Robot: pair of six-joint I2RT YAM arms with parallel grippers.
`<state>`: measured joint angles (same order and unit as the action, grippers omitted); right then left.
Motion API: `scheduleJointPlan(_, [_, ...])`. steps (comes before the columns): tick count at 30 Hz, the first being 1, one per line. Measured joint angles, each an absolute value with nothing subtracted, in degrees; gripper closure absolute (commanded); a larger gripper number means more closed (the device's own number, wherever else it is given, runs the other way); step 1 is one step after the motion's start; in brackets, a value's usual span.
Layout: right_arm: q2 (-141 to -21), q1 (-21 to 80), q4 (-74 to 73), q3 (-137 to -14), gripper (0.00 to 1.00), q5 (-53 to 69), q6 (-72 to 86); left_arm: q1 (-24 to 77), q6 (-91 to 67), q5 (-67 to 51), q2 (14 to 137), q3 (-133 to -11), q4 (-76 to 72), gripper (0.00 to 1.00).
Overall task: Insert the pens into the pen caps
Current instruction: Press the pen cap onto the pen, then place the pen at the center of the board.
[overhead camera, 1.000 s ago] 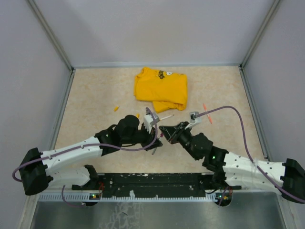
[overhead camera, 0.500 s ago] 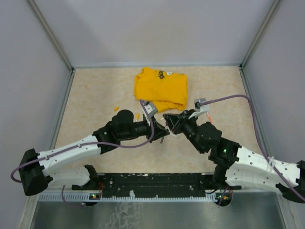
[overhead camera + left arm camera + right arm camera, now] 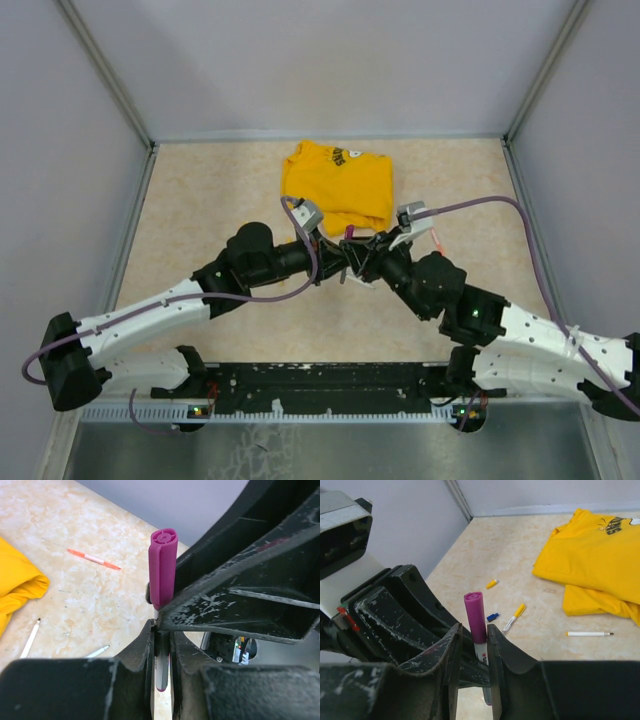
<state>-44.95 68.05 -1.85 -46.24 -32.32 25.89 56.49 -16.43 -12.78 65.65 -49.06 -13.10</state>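
Over the last second both wrists have been lifted higher over the table (image 3: pixel 200 200) and brought nose to nose just below the yellow T-shirt's near edge in the top view. The magenta pen (image 3: pixel 161 672) is clamped upright by its white barrel in the nearly closed left fingers (image 3: pixel 135 650), and the magenta cap (image 3: pixel 474 612) is seen seated on its upper end. The right fingers (image 3: pixel 452 650) are set either side of the cap and upper barrel and have been easing apart; whether the cap is still touched cannot be told. Judged from this, capping of this pen is done or nearly done, with release next. Left on the table: a white uncapped pen (image 3: pixel 588 634) near the shirt, a pen with a yellow end (image 3: pixel 514 617), a loose blue cap (image 3: pixel 493 616) just beside it, a loose yellow cap (image 3: pixel 491 584), and an orange pen (image 3: pixel 94 558) well apart. The two sets of fingers are closely interleaved, so the cap could be dragged as the right fingers are withdrawn; the shirt lies close behind.
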Motion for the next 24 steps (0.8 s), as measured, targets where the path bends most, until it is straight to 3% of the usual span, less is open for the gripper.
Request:
scheduleJointPlan(8, [-41.43, 68.49, -2.09, -45.78, 0.58, -31.27, 22.57, 56.14, -16.45, -9.58, 65.6, -48.62, -13.23, 1.0])
scheduleJointPlan(24, [-33.89, 68.51, -4.51, -32.95, 0.57, -30.87, 27.24, 55.96, -19.75, 8.62, 68.95, -48.62, 2.72, 1.0])
